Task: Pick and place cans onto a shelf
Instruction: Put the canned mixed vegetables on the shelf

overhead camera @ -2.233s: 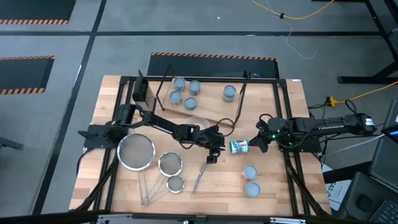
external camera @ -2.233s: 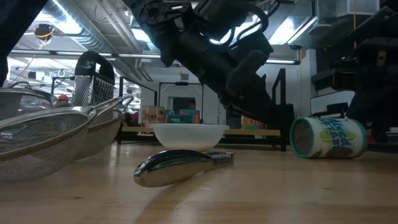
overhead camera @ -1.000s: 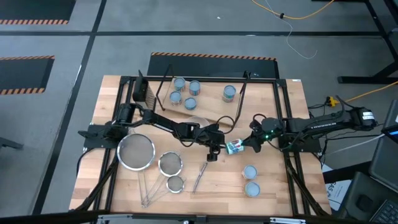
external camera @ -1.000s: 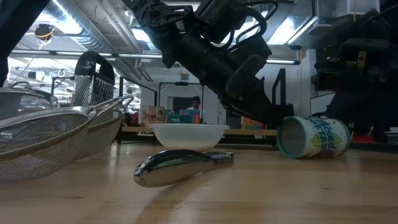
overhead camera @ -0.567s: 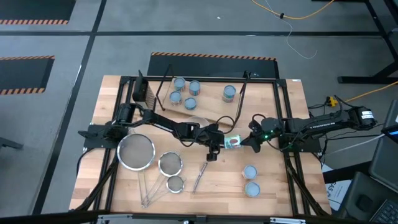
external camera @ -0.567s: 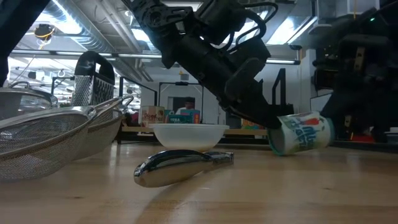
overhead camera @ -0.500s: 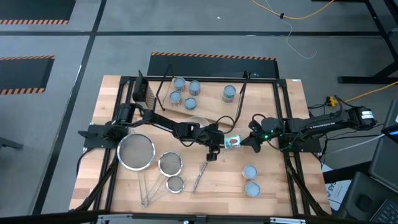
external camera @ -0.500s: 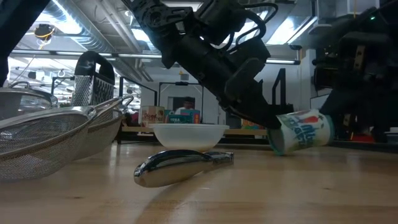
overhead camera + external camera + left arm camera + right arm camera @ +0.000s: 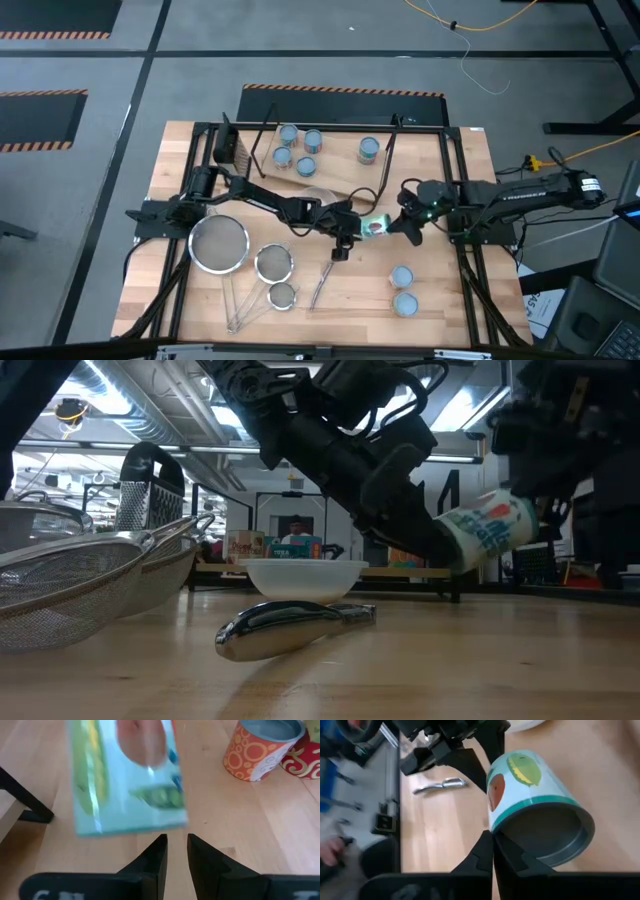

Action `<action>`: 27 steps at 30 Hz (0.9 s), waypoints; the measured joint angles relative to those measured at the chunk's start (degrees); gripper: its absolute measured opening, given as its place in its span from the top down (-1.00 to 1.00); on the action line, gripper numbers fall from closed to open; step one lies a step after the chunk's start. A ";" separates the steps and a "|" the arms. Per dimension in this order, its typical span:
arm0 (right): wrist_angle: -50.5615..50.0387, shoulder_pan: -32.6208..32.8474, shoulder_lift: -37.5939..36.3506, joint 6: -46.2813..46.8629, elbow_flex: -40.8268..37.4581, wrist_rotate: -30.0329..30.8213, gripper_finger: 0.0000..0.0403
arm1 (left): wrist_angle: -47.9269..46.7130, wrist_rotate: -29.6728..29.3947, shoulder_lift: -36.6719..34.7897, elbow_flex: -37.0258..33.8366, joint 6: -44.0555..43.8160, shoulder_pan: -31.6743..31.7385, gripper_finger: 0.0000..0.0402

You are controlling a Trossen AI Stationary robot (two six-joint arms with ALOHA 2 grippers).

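Lifting a can (image 9: 487, 528) off the table, tilted, mid-table beside the left gripper (image 9: 344, 238). Whether the right gripper (image 9: 392, 225) truly clamps it, I cannot tell; left fingers nearly together, empty. Advice: level it, clear the left arm, then go to the shelf (image 9: 340, 160).

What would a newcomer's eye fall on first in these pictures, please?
Most striking is the tilted can held clear of the tabletop near the table's middle, with the left gripper and right gripper meeting at it. Behind them, five cans already stand on the shelf, and two more cans wait on the table's right.
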 joint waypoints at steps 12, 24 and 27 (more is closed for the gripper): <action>-32.97 0.00 0.04 -6.07 20.17 8.21 0.99 | -0.41 0.10 0.00 0.00 0.02 0.00 0.66; -45.29 0.02 5.81 -5.73 23.58 8.32 0.99 | -0.44 -0.02 0.00 0.00 0.04 0.24 0.66; -45.59 0.02 8.46 -6.33 23.58 8.29 0.99 | -0.44 -0.13 0.00 0.00 0.04 0.24 0.66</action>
